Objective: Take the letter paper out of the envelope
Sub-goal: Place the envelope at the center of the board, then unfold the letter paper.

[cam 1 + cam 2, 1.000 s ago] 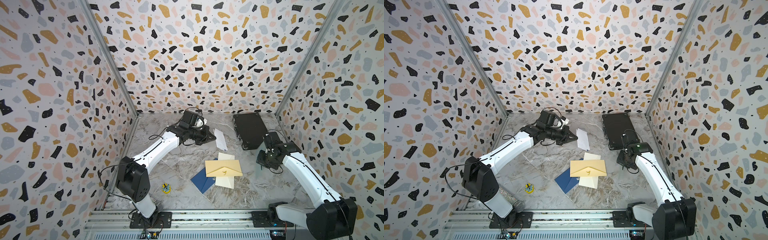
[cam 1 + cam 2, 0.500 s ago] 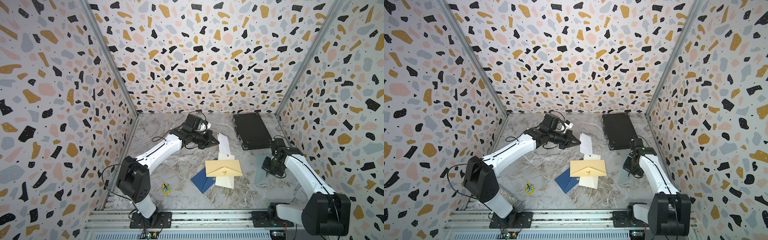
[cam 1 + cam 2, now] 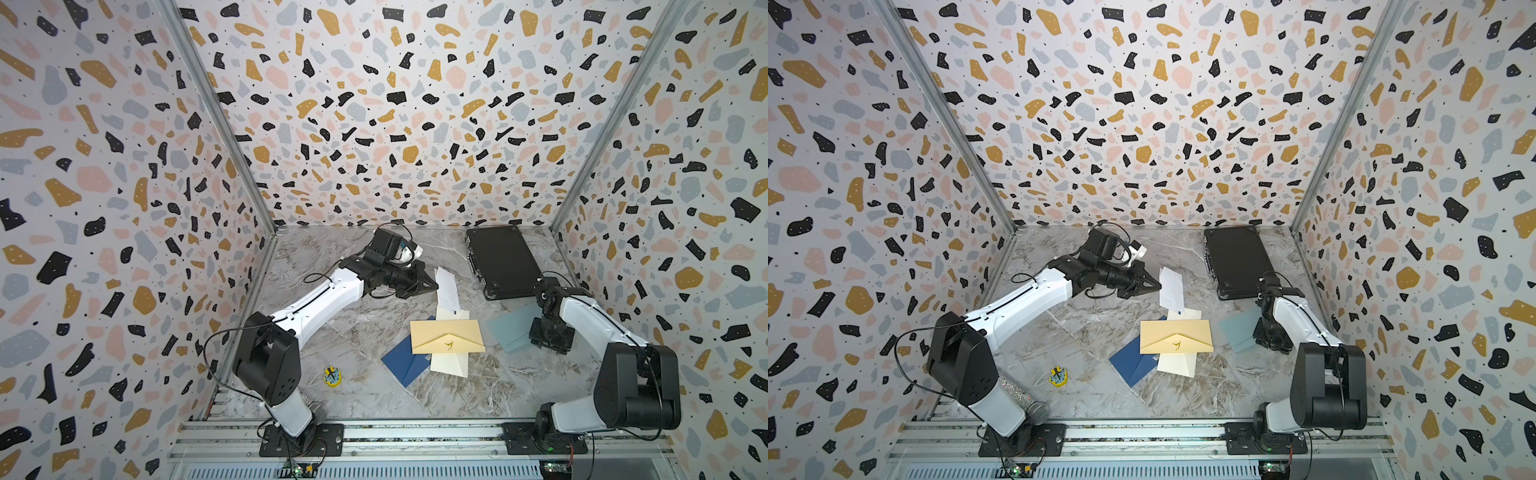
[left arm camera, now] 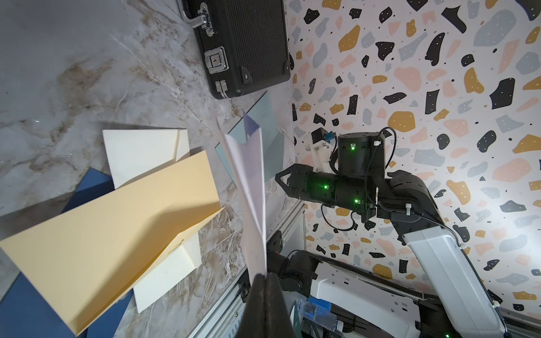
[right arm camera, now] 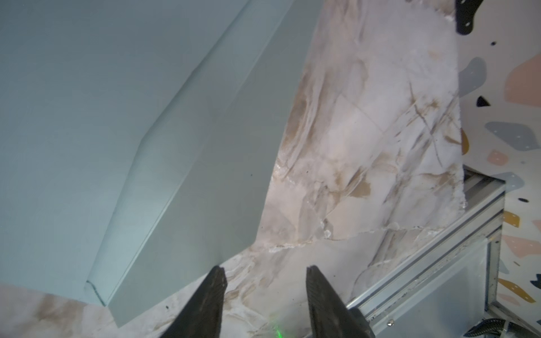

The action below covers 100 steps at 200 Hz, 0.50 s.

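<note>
Left gripper, both top views: the left gripper reaches over the far middle of the table, its jaws closed on one edge of the letter paper.
Letter paper, both top views: white, outside every envelope. Its near end shows over the cream envelope, but I cannot tell if they touch.
Pale blue envelope, both top views: the pale blue envelope lies flat in front of the black case, well apart from the paper.
Right gripper, both top views: the right gripper points down at the envelope's right edge; its jaws are hidden here.
Middle pile, both top views: the yellow envelope lies across the cream one and a dark blue envelope.
Left wrist view: jaws pressed together on the paper, which stands out from them folded in a V.
Right wrist view: jaws partly apart with nothing between them. The pale blue envelope lies flat, and its corner is just beside one finger.
</note>
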Available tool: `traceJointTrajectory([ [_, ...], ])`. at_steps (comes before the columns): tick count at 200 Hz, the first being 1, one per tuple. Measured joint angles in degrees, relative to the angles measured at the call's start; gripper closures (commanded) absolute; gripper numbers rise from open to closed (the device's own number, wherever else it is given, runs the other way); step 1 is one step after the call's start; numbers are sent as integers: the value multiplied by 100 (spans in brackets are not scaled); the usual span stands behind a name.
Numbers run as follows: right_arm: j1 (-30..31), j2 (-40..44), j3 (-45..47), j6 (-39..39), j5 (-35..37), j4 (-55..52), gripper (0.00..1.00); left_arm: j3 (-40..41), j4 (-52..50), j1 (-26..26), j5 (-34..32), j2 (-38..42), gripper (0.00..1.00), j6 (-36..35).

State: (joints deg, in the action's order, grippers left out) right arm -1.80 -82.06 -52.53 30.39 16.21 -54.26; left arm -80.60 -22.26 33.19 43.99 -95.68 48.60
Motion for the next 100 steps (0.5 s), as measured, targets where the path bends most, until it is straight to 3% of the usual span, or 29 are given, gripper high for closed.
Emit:
traceJointTrajectory([
  [44, 20, 691, -553, 293, -501, 0, 46, -52, -122, -13, 7, -2, 100, 13],
  [62, 37, 1189, -844, 616, -1228, 195, 42, -160, -122, -57, 74, -7, 100, 151],
  [100, 210, 1655, -575, 1860, -3646, 1668, 38, -348, 247, -190, 271, -59, 100, 686],
])
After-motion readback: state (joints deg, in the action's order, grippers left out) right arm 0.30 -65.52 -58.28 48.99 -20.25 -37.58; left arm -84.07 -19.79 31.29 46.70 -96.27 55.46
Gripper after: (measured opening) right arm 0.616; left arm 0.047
